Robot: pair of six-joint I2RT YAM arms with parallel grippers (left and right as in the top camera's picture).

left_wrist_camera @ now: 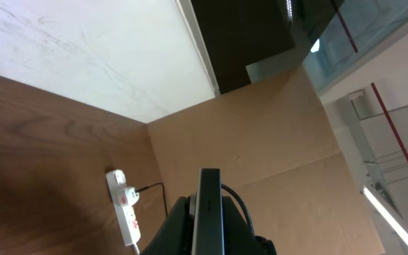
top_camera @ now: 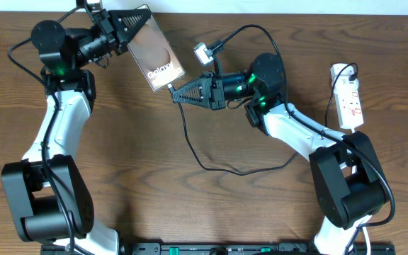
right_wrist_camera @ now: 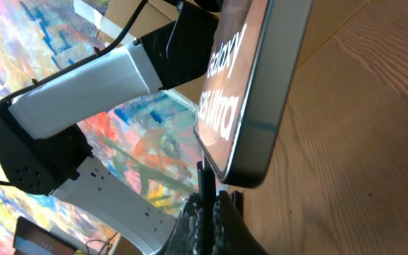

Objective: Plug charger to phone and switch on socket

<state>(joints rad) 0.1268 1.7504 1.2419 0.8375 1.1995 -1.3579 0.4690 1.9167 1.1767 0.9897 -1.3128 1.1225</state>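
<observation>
My left gripper (top_camera: 128, 30) is shut on the top end of the phone (top_camera: 156, 51) and holds it tilted above the table at the back left. In the left wrist view the phone (left_wrist_camera: 209, 185) shows edge-on between the jaws (left_wrist_camera: 209, 216). My right gripper (top_camera: 177, 94) is shut on the charger's connector end (right_wrist_camera: 205, 180), whose tip touches the phone's lower edge (right_wrist_camera: 250, 99); I cannot tell if it is seated. The charger cable (top_camera: 190, 142) loops across the table to its plug in the socket (top_camera: 349, 95), which lies at the right and also shows in the left wrist view (left_wrist_camera: 126, 209).
The brown wooden table (top_camera: 133, 156) carries both arms. The right gripper's wrist camera is just right of the phone. The socket's white cord (top_camera: 356, 134) runs toward the right arm's base. A white wall (left_wrist_camera: 83, 49) lies beyond the table's far edge.
</observation>
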